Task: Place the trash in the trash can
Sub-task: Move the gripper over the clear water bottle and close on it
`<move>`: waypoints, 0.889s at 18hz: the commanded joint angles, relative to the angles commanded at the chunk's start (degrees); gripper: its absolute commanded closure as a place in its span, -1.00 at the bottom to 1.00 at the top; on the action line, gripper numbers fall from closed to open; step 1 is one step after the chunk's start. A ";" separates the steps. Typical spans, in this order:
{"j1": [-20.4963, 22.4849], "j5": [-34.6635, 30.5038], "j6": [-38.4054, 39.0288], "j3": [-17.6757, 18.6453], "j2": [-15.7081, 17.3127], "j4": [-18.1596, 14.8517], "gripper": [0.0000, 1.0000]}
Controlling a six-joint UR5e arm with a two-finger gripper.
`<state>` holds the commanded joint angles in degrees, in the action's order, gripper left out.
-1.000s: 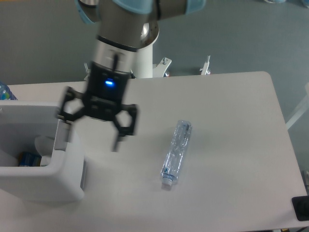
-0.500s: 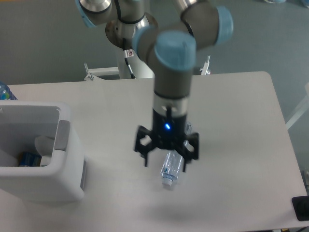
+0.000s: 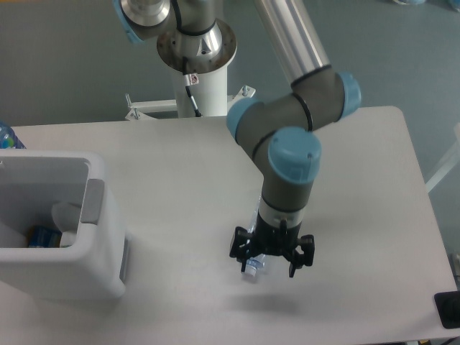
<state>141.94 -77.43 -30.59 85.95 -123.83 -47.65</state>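
Pincer [image 3: 272, 260] spread open, low over the plastic bottle [image 3: 251, 268] on the surface [image 3: 180, 172].
Bottle likely light, thin-walled, slippery, crushable; grip mid-body across its width.

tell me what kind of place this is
Probably a robotics lab or test cell. A robot arm on a white pedestal reaches over a plain white table, its gripper down at a plastic bottle. A white trash can sits at the table's left, above bare grey floor.

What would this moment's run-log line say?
stage: reaching for bottle | gripper: open, low over bottle | bottle: lying on table, not lifted | trash can: left, holds items
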 joint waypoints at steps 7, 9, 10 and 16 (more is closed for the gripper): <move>-2.28 -4.47 -0.26 1.85 -1.93 0.80 -1.00; -3.42 -6.58 -0.26 1.76 -2.46 0.80 -1.00; -3.52 -6.77 -0.26 1.94 -2.55 0.98 -1.00; -4.22 -8.43 -0.26 2.29 -3.34 1.68 -0.66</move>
<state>137.73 -85.86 -30.85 88.24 -127.18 -45.97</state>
